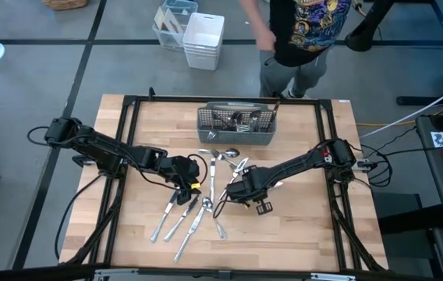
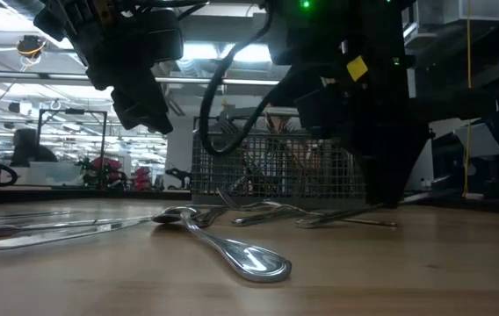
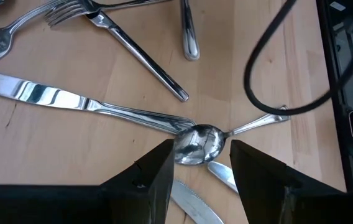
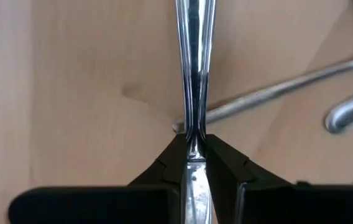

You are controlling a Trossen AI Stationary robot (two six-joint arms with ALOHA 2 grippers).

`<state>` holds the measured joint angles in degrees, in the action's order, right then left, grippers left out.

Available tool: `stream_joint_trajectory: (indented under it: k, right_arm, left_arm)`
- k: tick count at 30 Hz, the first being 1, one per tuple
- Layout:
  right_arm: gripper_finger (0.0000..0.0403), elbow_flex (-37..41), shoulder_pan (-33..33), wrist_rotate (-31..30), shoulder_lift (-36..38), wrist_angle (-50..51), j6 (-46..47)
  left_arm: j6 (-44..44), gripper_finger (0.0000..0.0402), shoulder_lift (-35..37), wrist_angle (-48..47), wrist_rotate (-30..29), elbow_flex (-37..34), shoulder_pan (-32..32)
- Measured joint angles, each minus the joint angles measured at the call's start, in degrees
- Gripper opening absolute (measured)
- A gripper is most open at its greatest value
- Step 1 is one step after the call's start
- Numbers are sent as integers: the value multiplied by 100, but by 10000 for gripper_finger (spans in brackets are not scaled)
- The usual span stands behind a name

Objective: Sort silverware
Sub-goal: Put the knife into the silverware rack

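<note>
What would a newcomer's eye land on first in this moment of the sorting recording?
The scatter of silverware at the middle of the wooden table, with both arms bent in over it. The right gripper is shut on a slim shiny handle, while the left gripper hovers partly open above a spoon bowl. Behind them, at the far edge, sits a grey mesh caddy already holding pieces.

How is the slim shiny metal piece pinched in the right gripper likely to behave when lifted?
The slim shiny metal handle is probably stiff and won't droop. Its polished surface looks slippery, and the right gripper pinches it only at its fingertips, so it may pivot or slide. It looks light.
</note>
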<state>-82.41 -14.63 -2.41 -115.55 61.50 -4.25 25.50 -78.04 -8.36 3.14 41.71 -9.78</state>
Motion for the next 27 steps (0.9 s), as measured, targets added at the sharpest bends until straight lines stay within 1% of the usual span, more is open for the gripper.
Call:
stream_joint_trajectory:
  k: [4,19,21,27]
  right_arm:
    - [49,-9,2,-114,2,135,-4]
    - [49,-23,0,-131,11,184,-49]
    - [49,-132,0,-160,11,340,-51]
    - [49,-830,-2,-660,13,951,-63]
  left_arm:
    - [0,150,0,0,0,0,0]
    - [0,150,0,0,0,0,0]
    - [0,150,0,0,0,0,0]
    - [-114,150,-1,0,0,0,0]
